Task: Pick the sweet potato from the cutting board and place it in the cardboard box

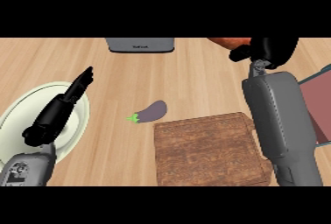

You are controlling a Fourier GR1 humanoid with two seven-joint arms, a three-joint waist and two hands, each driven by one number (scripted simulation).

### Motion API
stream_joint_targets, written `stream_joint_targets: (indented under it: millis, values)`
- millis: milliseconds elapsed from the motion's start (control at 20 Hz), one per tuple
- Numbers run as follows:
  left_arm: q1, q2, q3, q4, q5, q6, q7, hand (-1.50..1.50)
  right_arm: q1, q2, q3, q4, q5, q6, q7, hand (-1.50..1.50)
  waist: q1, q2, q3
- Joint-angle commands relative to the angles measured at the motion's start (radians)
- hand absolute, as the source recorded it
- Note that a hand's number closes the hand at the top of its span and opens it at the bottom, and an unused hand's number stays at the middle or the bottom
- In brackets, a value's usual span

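The orange-red sweet potato (227, 42) shows at the view's top edge, right of centre, and is partly hidden by my right hand (275, 49). That hand is curled round it, with the thumb under its right end. The sweet potato is held above the counter, far behind the brown wooden cutting board (207, 151), which has nothing on it. A grey box (140, 44) stands at the top centre, to the left of the held sweet potato. My left hand (65, 107) rests open at the left, fingers pointing up over a plate.
A pale green round plate (19, 113) lies under the left forearm. A purple eggplant (153, 110) lies on the counter just above the board's left corner. A dark red panel with a teal rim (321, 103) sits at the right edge, beside the right forearm.
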Motion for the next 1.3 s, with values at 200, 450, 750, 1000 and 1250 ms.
stream_joint_targets:
  millis: [200, 450, 750, 1000, 1250]
  values:
    - [-0.001, 0.024, 0.041, -0.064, 0.037, -0.029, 0.057, 0.00, 0.028, -0.174, -0.153, -0.040, -0.093, 0.017, -0.018, 1.50, 0.000, 0.000, 0.001]
    - [-0.038, -0.004, 0.030, 0.039, 0.001, -0.002, 0.000, 0.00, 0.100, -0.282, -0.185, 0.041, -0.151, 0.140, -0.123, 1.50, -0.009, 0.002, 0.000]
    - [-0.013, 0.013, 0.042, -0.020, 0.021, -0.023, 0.042, 0.00, 0.166, -0.339, -0.276, 0.106, -0.293, 0.377, -0.160, 1.50, -0.012, -0.002, 0.000]
    - [0.036, -0.026, 0.000, 0.014, -0.034, 0.008, -0.040, 0.00, 0.232, -0.412, -0.304, 0.156, -0.354, 0.482, -0.241, 1.50, -0.009, 0.001, 0.000]
    - [0.002, 0.023, 0.061, -0.002, 0.031, -0.049, -0.002, 0.00, 0.297, -0.411, -0.328, 0.139, -0.442, 0.580, -0.293, -1.50, -0.007, 0.000, 0.000]
